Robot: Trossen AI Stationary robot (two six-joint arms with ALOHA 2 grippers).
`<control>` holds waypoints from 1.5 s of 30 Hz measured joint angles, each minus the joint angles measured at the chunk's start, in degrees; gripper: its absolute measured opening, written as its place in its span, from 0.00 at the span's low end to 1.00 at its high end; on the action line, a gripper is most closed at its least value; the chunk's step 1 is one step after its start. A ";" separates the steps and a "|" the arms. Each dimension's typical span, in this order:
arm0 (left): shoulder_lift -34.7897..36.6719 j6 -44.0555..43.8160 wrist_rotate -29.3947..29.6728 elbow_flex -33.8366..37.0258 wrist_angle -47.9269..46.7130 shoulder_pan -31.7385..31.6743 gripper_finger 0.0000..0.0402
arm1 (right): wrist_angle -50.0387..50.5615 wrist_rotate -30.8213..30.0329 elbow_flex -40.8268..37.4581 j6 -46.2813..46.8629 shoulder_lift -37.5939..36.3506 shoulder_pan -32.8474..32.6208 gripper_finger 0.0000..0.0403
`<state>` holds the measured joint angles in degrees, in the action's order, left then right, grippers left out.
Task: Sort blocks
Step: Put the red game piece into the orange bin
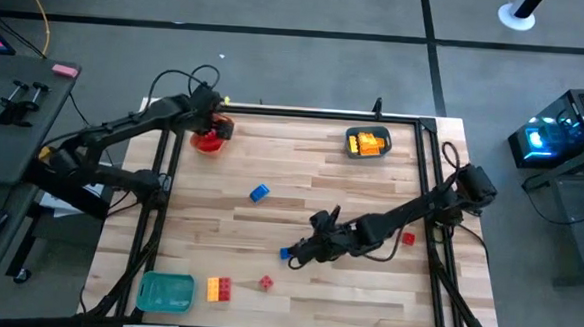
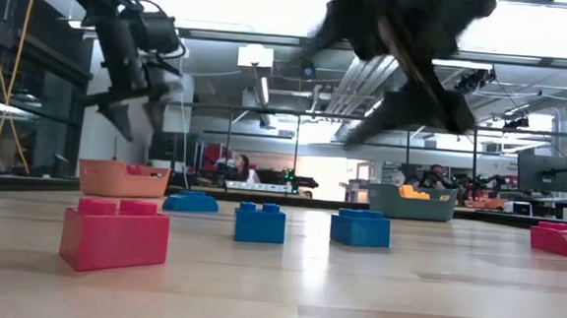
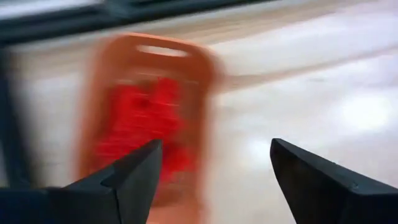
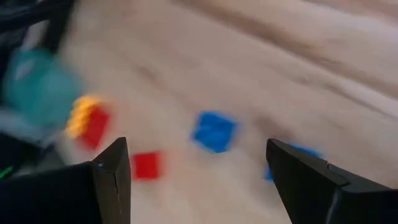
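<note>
your left gripper (image 3: pixel 211 180) hangs over the orange tray (image 1: pixel 209 139) of red blocks (image 3: pixel 146 121), jaws wide, empty. your right gripper (image 4: pixel 196 180) hovers by a blue block (image 1: pixel 285 252) mid-desk (image 1: pixel 301 184), jaws wide, empty

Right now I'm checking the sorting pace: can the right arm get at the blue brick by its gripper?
Probably yes. The right gripper is open and hangs right by the blue brick, with bare table around it and nothing between; the left gripper is far off over the orange tray.
</note>
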<state>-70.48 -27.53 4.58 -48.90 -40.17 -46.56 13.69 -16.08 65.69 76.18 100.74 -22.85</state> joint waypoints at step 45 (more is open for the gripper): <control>19.74 -24.33 1.51 14.27 40.07 46.00 0.71 | 32.53 12.75 -15.91 48.30 -6.14 -4.80 0.64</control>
<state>-50.74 -51.86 6.09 -34.63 -0.10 -0.56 46.23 -3.33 49.78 124.47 94.60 -27.65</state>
